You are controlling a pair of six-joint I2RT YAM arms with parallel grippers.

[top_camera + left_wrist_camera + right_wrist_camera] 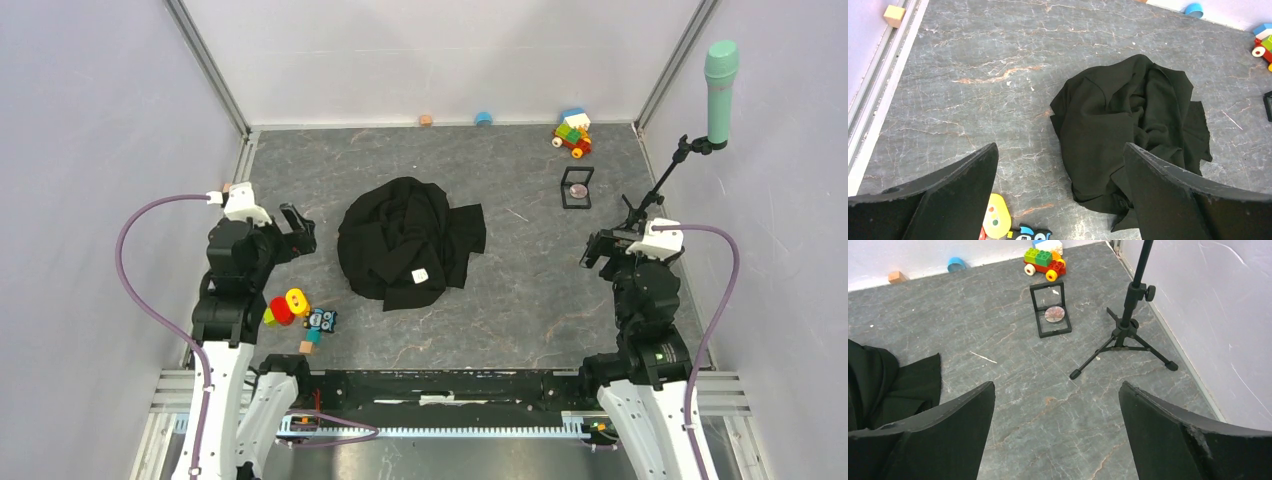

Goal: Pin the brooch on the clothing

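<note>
Both of your tools are released: the left gripper (1060, 150) and the right gripper (1056, 386) hang with jaws spread wide and nothing between them. The brooch (1054, 314), a small round pale pinkish-grey disc, lies inside a small black square frame box (1055, 333) near the far right corner of the table, close to the feet of a black tripod stand (1125, 330). Expect it to be light, hard and smooth, so it will probably skid or flip if you press on its face. Pinch it edge-on across the rim. Whether a film covers it in the box cannot be told. The clothing (405, 240), a large black collared shirt of soft fabric, lies crumpled in a heap at the middle of the table, well apart from the brooch. It should be limp and will bunch and drag rather than keep its shape. Take a single layer at a free edge, such as the flap spread toward the right edge, and keep it taut for the pin.
</note>
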